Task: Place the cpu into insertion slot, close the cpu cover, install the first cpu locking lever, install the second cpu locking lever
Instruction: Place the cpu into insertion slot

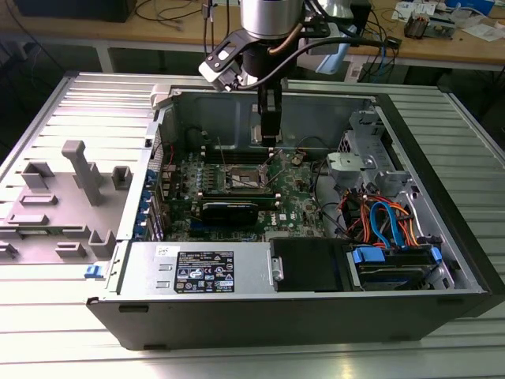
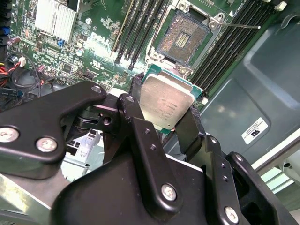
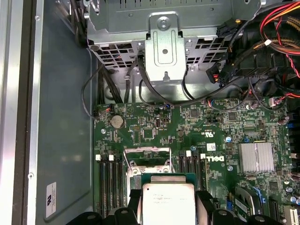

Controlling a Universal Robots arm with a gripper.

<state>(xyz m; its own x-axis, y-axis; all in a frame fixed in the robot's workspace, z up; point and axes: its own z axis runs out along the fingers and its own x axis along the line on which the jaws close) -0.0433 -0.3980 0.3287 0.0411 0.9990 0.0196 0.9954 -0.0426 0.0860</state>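
Gripper [image 2: 164,117] and cpu [image 2: 165,96] are seen together in both wrist views: the chip is pinched by two opposite edges between the black fingers [image 2: 187,131], with its silvery metal top turned towards the cameras and its green underside rim just visible. In the first wrist view the cpu [image 3: 168,202] is held clear of the board, between the gripper [image 3: 168,208] and the socket area. The insertion slot [image 2: 183,37] is found just beyond the held chip in the second wrist view; its dark contact field is exposed, so it is judged to be uncovered and unfilled. A thin locking lever [image 2: 241,26] is seen standing out from one corner of the slot, apart from it. Long memory slots [image 2: 140,28] run on either side of the socket, and a finned heatsink [image 2: 55,18] sits farther off on the green board. In the exterior view the gripper [image 1: 268,130] is lowered into the open computer case [image 1: 316,316], above the insertion slot [image 1: 243,178], and the case is laid on its side on the ribbed bench [image 1: 71,332]. The first step, placing the cpu, is judged to be in hand, with cover and levers not yet dealt with. Seating would seem to call for the chip to be squared to the recess, kept level, and set down without force on the contacts.
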